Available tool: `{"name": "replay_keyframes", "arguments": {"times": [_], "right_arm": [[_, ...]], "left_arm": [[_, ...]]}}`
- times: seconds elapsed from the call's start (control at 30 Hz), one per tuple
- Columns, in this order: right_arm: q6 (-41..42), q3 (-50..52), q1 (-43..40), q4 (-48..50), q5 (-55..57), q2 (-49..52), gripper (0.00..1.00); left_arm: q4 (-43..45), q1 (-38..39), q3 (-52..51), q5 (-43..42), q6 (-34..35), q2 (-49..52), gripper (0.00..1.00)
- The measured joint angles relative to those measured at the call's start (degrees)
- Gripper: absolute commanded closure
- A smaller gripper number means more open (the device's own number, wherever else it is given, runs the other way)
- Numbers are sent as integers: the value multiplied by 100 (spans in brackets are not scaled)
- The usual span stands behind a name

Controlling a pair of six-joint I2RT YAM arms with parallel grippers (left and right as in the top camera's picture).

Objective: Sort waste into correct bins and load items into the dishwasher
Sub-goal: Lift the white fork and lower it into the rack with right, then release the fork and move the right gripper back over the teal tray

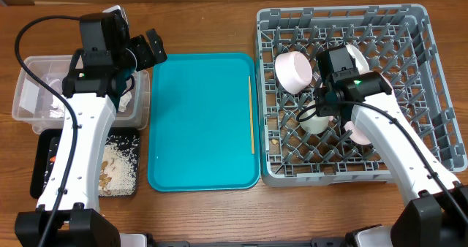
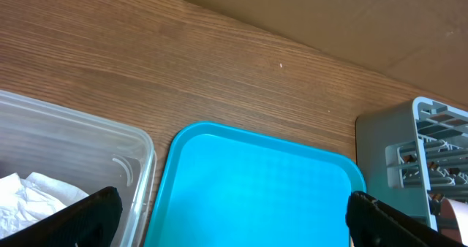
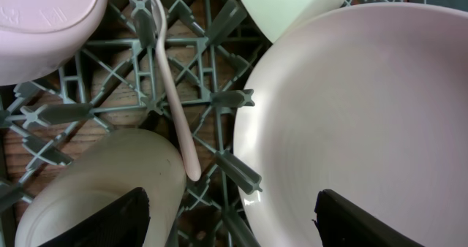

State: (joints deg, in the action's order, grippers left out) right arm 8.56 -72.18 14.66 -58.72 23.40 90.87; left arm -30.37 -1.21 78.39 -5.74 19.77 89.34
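Observation:
My right gripper point(image 3: 234, 229) hangs open over the grey dishwasher rack point(image 1: 431, 79), its jaws wide apart and nothing between them. Just ahead of it the white fork point(image 3: 172, 93) lies loose on the rack pegs. The pale pink plate point(image 3: 365, 115) leans to the right of the fork, and a white bowl point(image 3: 95, 181) sits to its left. A thin wooden stick point(image 1: 252, 115) lies along the teal tray's right edge. My left gripper point(image 1: 148, 50) is open and empty above the table, between the clear tub point(image 1: 29, 93) and the teal tray point(image 1: 201, 123).
White napkins point(image 2: 29, 199) lie in the clear tub. The black tray point(image 1: 44, 166) in front of it holds pale crumbs point(image 1: 117, 166). A pink dish point(image 1: 294, 71) and a white cup point(image 3: 292, 6) stand in the rack. The rack's corner point(image 2: 431, 152) rises beside the teal tray.

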Motion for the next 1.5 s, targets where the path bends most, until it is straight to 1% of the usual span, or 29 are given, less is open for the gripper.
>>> {"name": "replay_keyframes", "arguments": {"times": [0.07, 0.2, 0.33, 0.4, 0.47, 0.5, 0.53, 0.7, 0.8, 0.9, 1.0, 1.03, 1.13, 1.2, 1.37, 1.5], "right_arm": [[9, -22, 0, -83, -2, 0, 25], [37, -332, 4, -586, -72, 4, 25], [48, -1086, 20, -1121, -199, 4, 25], [48, -1480, 52, -1311, -470, 4, 24], [57, -1805, 107, -1429, -997, 4, 21], [63, -1915, 136, -1438, -1368, 4, 16], [85, -1987, 168, -1414, -1764, 4, 1], [85, -2028, 267, -1198, -3716, 4, 0], [85, -2028, 278, -1200, -4433, 4, 0], [83, -2028, 339, -1209, -4680, 4, 0], [87, -1998, 592, -1095, -4848, 4, 1], [87, -1969, 723, -1025, -4885, 4, 2], [87, -1834, 1217, -796, -4942, 4, 11], [205, -1733, 1622, -636, -4824, 4, 11], [942, -1484, 2677, -85, -3786, 4, 11], [1716, -1056, 3272, 636, -2782, 7, 11]], "left_arm": [[0, 0, 0, 0, 0, 0, 0], [0, 0, 0, 0, 0, 0, 0], [-2, 0, 0, 0, 0, 0, 0], [0, 0, 0, 2, 0, 0, 0], [-4, 0, 0, 0, 0, 0, 0], [0, 0, 0, 0, 0, 0, 0], [0, 0, 0, 0, 0, 0, 0], [0, 0, 0, 0, 0, 0, 0], [0, 0, 0, 0, 0, 0, 0], [0, 0, 0, 0, 0, 0, 0], [-2, 0, 0, 0, 0, 0, 0], [0, 0, 0, 0, 0, 0, 0], [0, 0, 0, 0, 0, 0, 0], [0, 0, 0, 0, 0, 0, 0], [0, 0, 0, 0, 0, 0, 0], [0, 0, 0, 2, 0, 0, 0]]}}
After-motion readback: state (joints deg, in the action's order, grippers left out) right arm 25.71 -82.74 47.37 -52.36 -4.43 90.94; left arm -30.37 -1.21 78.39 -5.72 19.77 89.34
